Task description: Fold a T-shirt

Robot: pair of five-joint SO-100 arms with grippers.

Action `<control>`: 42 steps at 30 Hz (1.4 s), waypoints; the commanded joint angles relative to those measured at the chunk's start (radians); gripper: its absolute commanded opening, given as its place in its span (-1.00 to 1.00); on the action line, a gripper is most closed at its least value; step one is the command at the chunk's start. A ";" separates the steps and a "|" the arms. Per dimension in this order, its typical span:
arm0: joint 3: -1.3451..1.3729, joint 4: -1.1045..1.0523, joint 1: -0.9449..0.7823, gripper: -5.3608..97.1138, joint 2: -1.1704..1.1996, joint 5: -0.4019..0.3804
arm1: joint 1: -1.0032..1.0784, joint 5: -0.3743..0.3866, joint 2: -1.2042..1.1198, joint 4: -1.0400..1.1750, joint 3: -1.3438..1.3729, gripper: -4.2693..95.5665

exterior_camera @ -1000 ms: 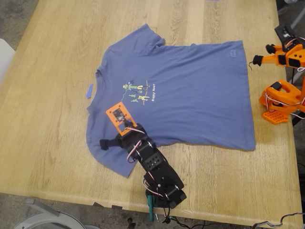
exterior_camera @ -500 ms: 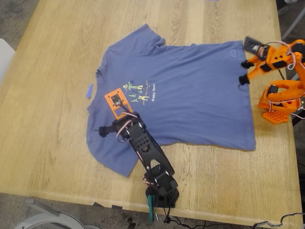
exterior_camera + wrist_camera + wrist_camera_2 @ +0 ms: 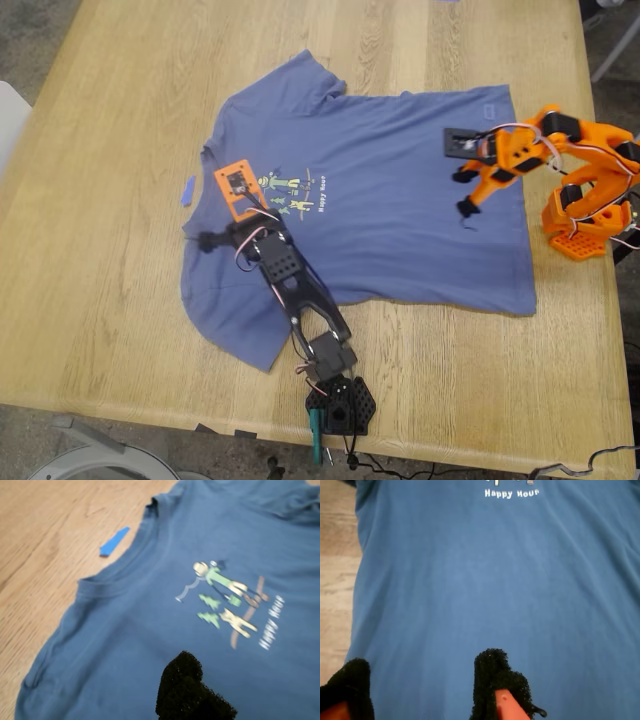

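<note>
Both arms have reached inward over the T-shirt (image 3: 390, 190); second end effector (image 3: 420, 690) spread, first's state unclear.

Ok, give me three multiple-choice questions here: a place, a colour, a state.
1. Where does the blue scrap lie? A) on the print B) in a pincer C) on the table beside the collar
2. Which colour is the arm carrying my second pincer? A) orange B) white C) green
3. How is the T-shirt? A) rolled B) spread flat, print up C) folded in half
Answers: 1 C, it rests on bare wood near the neckline; 2 A, its links are orange; 3 B, both sleeves and print show.
</note>
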 commanded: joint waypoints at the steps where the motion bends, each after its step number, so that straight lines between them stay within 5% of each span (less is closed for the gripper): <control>1: 0.023 -0.189 -0.025 0.15 -0.026 0.002 | 0.015 0.005 -0.058 -0.103 -0.012 -0.31; 20: 0.029 -0.652 -0.127 0.14 -0.443 0.049 | 0.067 0.009 -0.354 -0.443 -0.008 -0.36; 42: -0.161 -0.667 -0.057 0.12 -0.715 0.109 | 0.078 0.026 -0.482 -0.517 -0.080 -0.38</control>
